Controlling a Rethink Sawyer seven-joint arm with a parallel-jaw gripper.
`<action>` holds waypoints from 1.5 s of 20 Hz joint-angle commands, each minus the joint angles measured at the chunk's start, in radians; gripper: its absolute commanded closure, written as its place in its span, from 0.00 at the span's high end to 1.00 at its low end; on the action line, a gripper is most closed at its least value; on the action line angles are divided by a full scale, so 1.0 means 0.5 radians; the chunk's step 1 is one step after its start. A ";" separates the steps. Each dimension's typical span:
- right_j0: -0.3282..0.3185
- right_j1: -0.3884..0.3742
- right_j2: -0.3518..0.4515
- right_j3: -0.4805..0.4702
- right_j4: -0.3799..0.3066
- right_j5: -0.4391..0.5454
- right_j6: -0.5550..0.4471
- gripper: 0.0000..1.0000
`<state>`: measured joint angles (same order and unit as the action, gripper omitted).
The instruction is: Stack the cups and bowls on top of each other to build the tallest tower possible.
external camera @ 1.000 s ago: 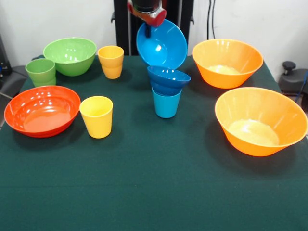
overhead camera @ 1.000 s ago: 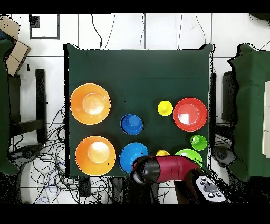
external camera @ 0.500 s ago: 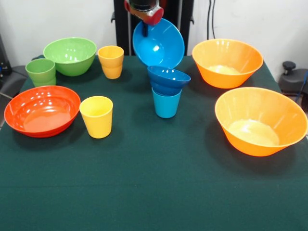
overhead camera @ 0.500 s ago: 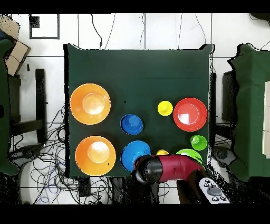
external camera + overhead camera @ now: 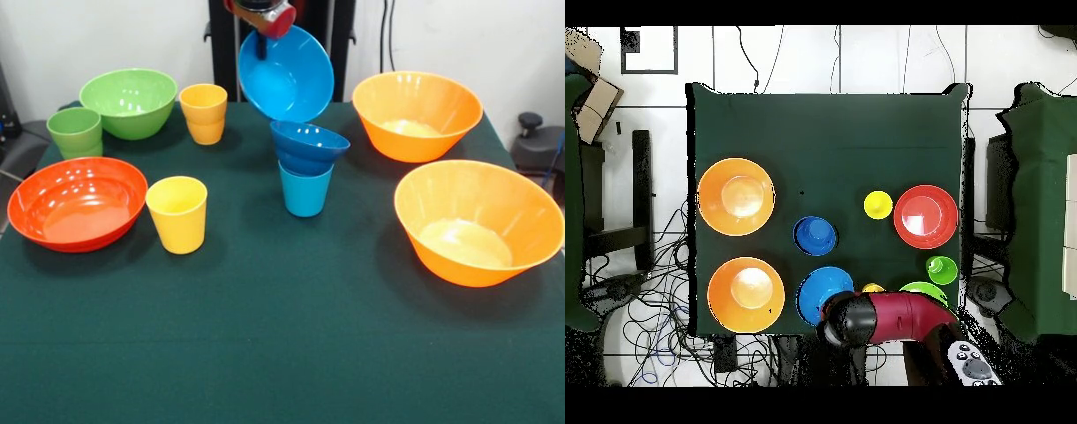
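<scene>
Dark green cloth covers the table (image 5: pixel 291 353), which stands before a white wall in the front view. At the top of that view the red and black gripper (image 5: pixel 260 26) is clamped on the rim of the medium light blue bowl (image 5: pixel 287 75), which hangs tilted in the air with its opening turned toward the camera, above and slightly behind the tower (image 5: pixel 306 172). This tower consists of the small dark blue bowl (image 5: pixel 309 146) seated upright on the light blue cup (image 5: pixel 305 193). Two large orange bowls occupy one side: one (image 5: pixel 417 115) farther back, one (image 5: pixel 477 221) closer to the camera. On the opposite side rest the wide red-orange bowl (image 5: pixel 77 203), a yellow cup (image 5: pixel 177 214) just beside it, the green cup (image 5: pixel 75 132), the green bowl (image 5: pixel 129 102) and a second yellow cup (image 5: pixel 204 113). All of these stand upright and apart from the tower. In the overhead view the arm (image 5: pixel 885 320) covers part of the lifted bowl and most of the second yellow cup.
</scene>
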<state>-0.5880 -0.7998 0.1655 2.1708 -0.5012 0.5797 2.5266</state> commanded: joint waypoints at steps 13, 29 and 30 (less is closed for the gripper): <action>-0.063 -0.123 0.259 -0.137 0.104 0.282 -0.298 0.00; -0.153 -0.239 0.380 -0.187 0.144 0.484 -0.356 0.00; -0.155 -0.249 0.387 -0.183 0.146 0.486 -0.353 0.00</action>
<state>-0.6677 -0.9109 0.2598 2.1445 -0.4566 0.7523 2.5266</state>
